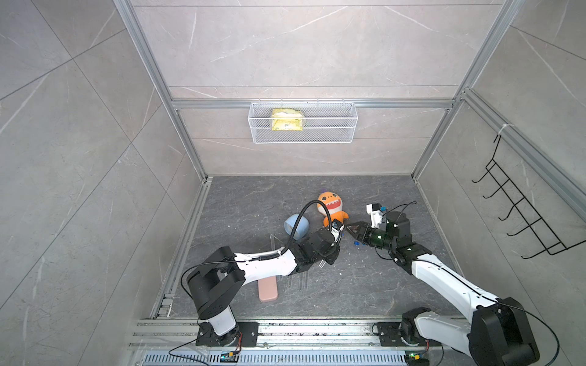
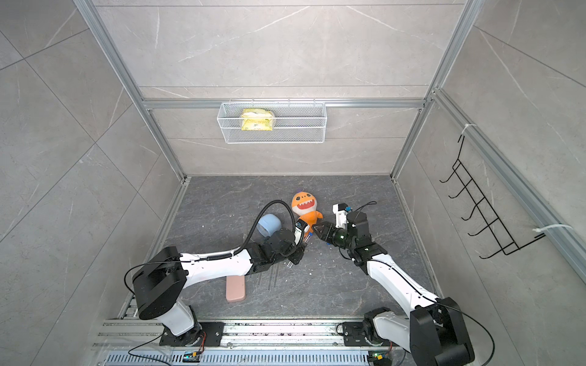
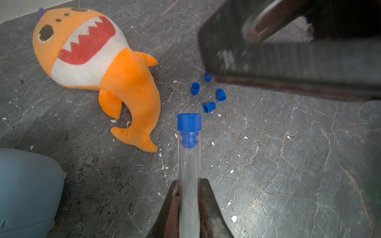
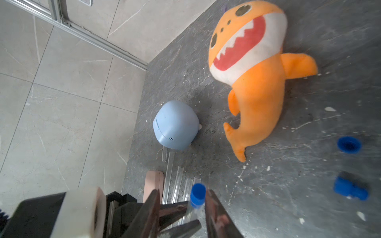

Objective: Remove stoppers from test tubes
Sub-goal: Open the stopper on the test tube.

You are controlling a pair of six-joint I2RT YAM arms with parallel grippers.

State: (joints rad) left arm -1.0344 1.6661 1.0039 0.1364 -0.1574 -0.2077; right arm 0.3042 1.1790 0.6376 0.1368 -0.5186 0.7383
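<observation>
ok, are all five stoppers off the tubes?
No, one stopper is seated in the mouth of the tube that the left tool grips.

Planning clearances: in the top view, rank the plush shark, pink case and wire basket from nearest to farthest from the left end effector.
From the left end effector, in a top view:
1. Plush shark, just beyond it.
2. Pink case, partly under the left arm.
3. Wire basket, up on the back wall.
</observation>
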